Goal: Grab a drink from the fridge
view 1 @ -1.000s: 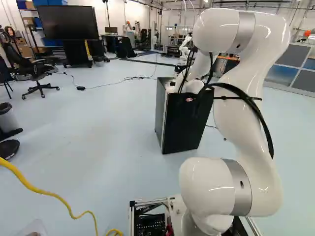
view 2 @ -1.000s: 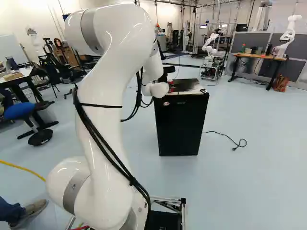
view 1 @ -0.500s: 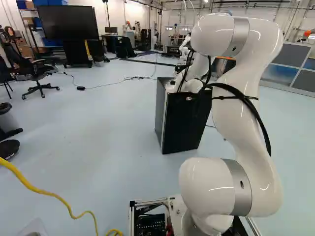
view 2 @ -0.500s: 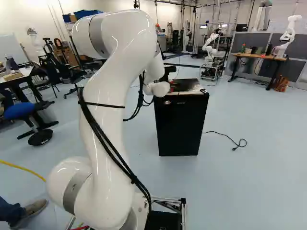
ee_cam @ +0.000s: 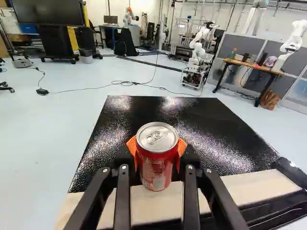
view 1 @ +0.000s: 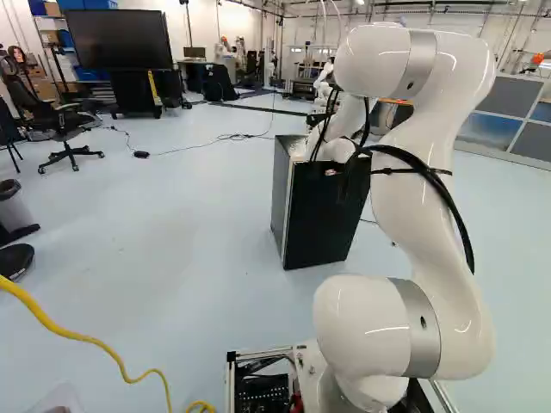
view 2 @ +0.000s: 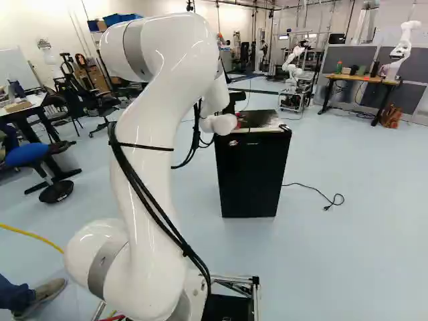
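- Fridge (view 2: 253,177): ahead of the arm (view 2: 150,127)
- Can (ee_cam: 157,163): over the fridge top's near edge, touching or not unclear
- Cord (view 2: 314,192): on the floor, right of the fridge in the right base view
- Screen (view 1: 108,40): beyond the chair (view 1: 65,133), left in the left base view
- Table (view 2: 361,79): beyond the fridge, to its right

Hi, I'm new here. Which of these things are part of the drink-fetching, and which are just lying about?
Part of the job:
- red can, held in the gripper
- black fridge

Just lying about:
- yellow cable on the floor
- big screen
- blue stool
- black office chair
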Robot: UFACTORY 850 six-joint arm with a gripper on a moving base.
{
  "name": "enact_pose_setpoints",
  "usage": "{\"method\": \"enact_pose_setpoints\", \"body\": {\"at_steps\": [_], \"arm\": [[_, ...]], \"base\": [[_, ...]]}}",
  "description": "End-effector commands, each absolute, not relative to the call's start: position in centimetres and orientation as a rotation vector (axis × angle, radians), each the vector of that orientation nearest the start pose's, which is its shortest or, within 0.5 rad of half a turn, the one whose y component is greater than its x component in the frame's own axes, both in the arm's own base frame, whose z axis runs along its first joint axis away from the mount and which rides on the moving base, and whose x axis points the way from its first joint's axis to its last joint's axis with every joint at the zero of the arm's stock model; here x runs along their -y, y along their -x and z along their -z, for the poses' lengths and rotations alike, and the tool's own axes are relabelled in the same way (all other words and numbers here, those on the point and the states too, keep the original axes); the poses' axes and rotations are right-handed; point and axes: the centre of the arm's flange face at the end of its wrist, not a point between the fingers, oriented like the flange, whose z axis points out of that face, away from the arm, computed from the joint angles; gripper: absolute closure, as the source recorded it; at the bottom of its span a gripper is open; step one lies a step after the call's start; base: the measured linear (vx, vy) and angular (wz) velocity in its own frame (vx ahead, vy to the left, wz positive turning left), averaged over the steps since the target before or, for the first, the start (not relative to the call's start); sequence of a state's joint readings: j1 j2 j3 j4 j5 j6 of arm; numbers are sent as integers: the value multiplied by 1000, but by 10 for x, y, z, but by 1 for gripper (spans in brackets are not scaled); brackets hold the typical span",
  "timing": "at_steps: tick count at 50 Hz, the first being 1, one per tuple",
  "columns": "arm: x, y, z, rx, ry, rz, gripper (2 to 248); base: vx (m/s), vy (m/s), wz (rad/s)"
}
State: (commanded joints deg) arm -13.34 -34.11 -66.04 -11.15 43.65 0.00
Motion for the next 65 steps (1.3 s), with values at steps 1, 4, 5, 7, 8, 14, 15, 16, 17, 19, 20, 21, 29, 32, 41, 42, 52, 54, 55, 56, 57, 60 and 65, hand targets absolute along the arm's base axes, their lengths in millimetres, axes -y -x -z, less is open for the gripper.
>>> {"method": "enact_pose_setpoints", "body": {"at_steps": [1,4,5,7,8,14,15,16,17,19,20,21,29,32,41,42,52,54,55,56,57,60,65], "arm": [[140,-642,-383,15,2590,1986,152],[140,-642,-386,16,2586,1993,152],[140,-642,-387,16,2584,1996,152],[140,-642,-389,17,2581,2000,152],[140,-642,-391,17,2580,2003,152],[140,-641,-398,18,2571,2017,152],[140,-641,-399,19,2570,2020,152],[140,-641,-400,19,2568,2022,152],[140,-641,-401,19,2567,2024,152],[140,-641,-403,20,2564,2029,152],[140,-641,-405,20,2562,2032,152],[140,-641,-406,20,2561,2034,152],[139,-640,-415,22,2548,2054,152],[139,-640,-419,23,2544,2061,152],[139,-640,-429,25,2530,2083,152],[139,-640,-430,25,2529,2085,152],[139,-639,-431,25,2527,2087,152],[139,-638,-431,25,2527,2087,152],[138,-638,-431,25,2526,2087,152],[138,-638,-431,25,2526,2086,152],[138,-638,-431,25,2526,2086,152],[137,-636,-432,25,2526,2085,152],[135,-634,-432,25,2526,2083,152]], "base": [[0,0,0],[0,0,0],[0,0,0],[0,0,0],[0,0,0],[0,0,0],[0,0,0],[0,0,0],[0,0,0],[0,0,0],[0,0,0],[0,0,0],[0,0,0],[0,0,0],[0,0,0],[0,0,0],[0,0,0],[0,0,0],[0,0,0],[0,0,0],[0,0,0],[0,0,0],[0,0,0]]}}
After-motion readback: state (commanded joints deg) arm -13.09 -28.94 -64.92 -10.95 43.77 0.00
